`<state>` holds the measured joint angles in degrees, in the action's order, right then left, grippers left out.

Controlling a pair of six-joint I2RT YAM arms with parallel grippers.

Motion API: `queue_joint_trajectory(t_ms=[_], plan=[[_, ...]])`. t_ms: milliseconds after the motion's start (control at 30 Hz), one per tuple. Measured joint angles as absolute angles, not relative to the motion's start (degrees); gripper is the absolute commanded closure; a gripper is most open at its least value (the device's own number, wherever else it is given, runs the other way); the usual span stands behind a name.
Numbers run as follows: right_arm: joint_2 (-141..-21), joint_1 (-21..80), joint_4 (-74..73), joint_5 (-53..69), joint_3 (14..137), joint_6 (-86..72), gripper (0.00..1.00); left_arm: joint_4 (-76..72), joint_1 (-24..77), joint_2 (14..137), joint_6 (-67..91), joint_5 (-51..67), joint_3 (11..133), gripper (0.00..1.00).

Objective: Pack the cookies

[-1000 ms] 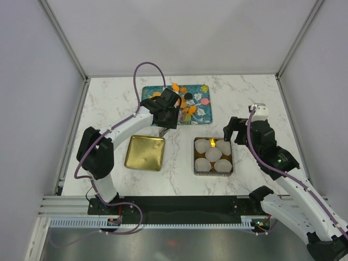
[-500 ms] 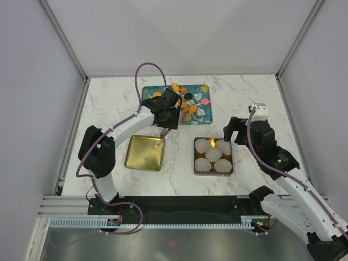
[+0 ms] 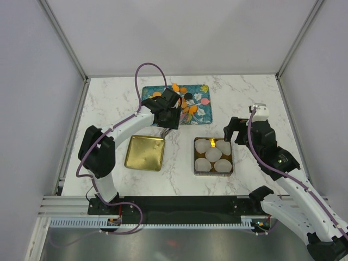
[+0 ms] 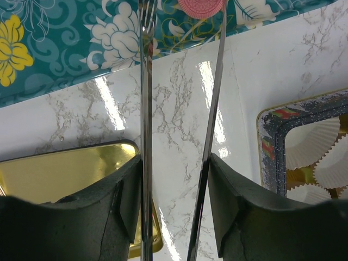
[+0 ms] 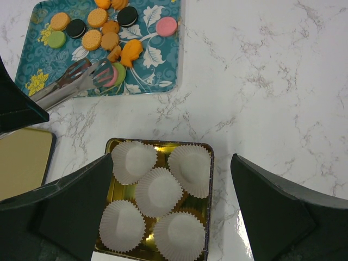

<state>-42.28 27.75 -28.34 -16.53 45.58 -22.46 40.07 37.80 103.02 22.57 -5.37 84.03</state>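
Tongs (image 4: 145, 109) are held spread about a pink cookie (image 4: 200, 5), judged light and crumbly, best pinched gently across its rim.

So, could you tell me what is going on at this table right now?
The left gripper holds metal tongs, their tips around a pink cookie at the teal tray, where the other cookies lie. The right gripper hovers open above the tin of five paper cups, all empty. The gold tray is bare too.
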Motion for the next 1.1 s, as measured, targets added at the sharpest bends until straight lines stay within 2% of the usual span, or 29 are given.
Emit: queue_joint_trajectory(t_ms=[1100], plan=[[-42.2, 27.7, -28.3, -16.5, 45.6, -22.5, 0.02, 38.5, 38.1, 101.6, 22.6, -4.2, 84.1, 0.41]])
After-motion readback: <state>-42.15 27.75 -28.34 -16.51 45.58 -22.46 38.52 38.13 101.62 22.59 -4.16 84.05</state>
